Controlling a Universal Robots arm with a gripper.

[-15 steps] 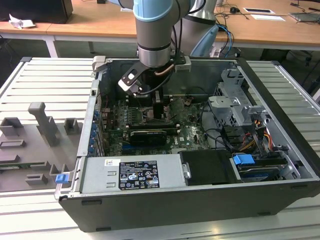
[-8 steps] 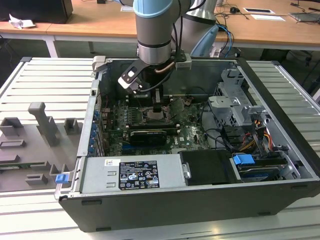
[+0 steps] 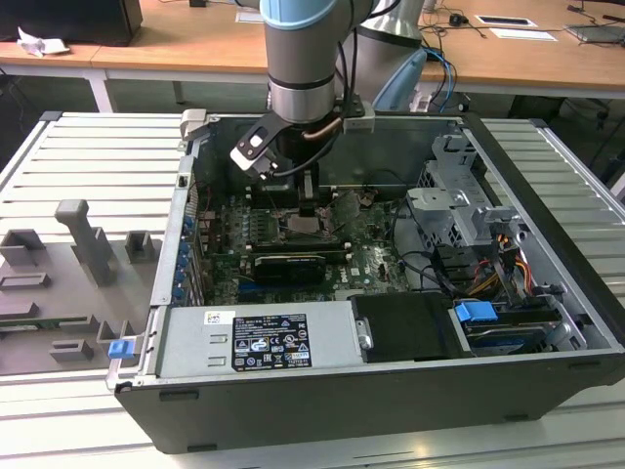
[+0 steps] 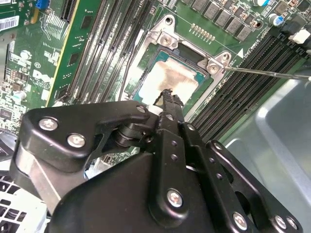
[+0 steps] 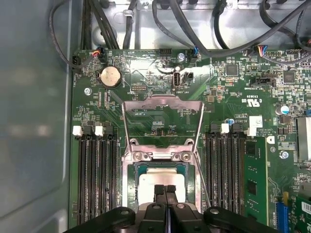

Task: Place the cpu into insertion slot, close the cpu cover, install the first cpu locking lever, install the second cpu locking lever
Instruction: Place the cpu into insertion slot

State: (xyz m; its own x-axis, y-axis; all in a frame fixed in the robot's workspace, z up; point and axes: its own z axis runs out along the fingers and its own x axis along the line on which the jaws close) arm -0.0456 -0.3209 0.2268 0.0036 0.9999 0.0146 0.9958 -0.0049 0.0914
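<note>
The jaws are pressed shut with nothing between them, their tips right over the silvery top of the cpu (image 5: 163, 175); whether they touch it cannot be told. The cpu lies flat in the insertion slot (image 4: 192, 52) on the green board (image 5: 233, 97), between banks of long memory slots (image 5: 97, 179). Just beyond, the cpu cover (image 5: 163, 101) stands swung open, and a thin wire lever (image 4: 267, 74) sticks out free. Further off sit a coin battery (image 5: 110, 76) and black cables (image 5: 194, 29). The open computer case (image 3: 293, 410) rests on a ribbed grey counter (image 3: 88, 156).
</note>
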